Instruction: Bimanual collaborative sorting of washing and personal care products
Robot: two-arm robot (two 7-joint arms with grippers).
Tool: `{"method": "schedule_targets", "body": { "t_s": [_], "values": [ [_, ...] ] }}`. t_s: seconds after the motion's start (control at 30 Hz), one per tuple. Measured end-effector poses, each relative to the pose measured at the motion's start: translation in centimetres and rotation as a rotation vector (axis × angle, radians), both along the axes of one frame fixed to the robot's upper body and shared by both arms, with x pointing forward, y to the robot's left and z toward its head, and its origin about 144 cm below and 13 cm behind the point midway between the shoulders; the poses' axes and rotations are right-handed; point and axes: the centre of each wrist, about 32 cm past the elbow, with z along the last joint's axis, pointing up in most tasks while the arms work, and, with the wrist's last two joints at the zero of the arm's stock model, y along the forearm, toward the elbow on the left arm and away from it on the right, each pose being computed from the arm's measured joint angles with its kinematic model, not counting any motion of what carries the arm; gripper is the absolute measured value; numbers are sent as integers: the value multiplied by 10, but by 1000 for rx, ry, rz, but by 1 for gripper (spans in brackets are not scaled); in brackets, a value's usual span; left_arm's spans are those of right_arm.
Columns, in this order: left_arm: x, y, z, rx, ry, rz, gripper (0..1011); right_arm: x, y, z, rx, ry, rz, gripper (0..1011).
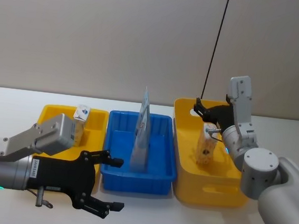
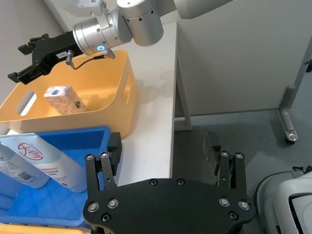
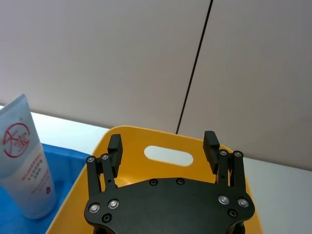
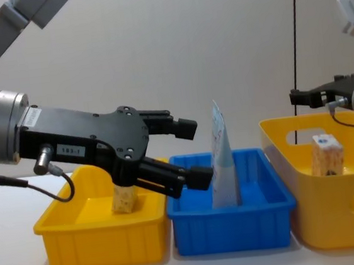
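L claw [image 1: 116, 185] wide, empty, at blue bin [image 1: 142, 184] front | R claw [image 1: 197, 108] wide, empty, over right yellow bin [image 1: 210, 193] | pale-blue pouch [image 1: 142, 135] upright in blue bin | left carton [image 1: 81, 114] in left yellow bin [image 1: 50, 111], right carton [image 1: 207, 144] in right yellow bin | I judge sorting nearly finished

Three bins sit side by side on the table [image 1: 13, 99]. The left gripper [image 1: 117, 184] hangs at the near end of the seam between the left bin [image 1: 51, 114] and the middle bin [image 1: 162, 174]. Just beyond its fingertips the pouch [image 1: 141, 138] stands upright in the middle bin. Farther back and to its left, the left carton [image 1: 81, 113] stands in the left bin. The right gripper [image 1: 198, 109] is over the far end of the right bin [image 1: 210, 194], with the right carton [image 1: 207, 144] in that bin below and nearer than it
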Motion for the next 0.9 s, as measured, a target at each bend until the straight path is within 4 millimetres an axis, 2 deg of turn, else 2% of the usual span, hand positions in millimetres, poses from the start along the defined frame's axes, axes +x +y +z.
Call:
{"method": "schedule_targets", "body": {
  "t_s": [0.4,0.8,0.9],
  "values": [
    [0,0,0,0,0,0,1002,-18,6,14,34,-42,65,1004],
    [0,0,0,0,0,0,1002,-57,13,26,71,-61,165,1003],
    [0,0,0,0,0,0,1002,-72,16,26,78,-59,196,1004]
  ]
}}
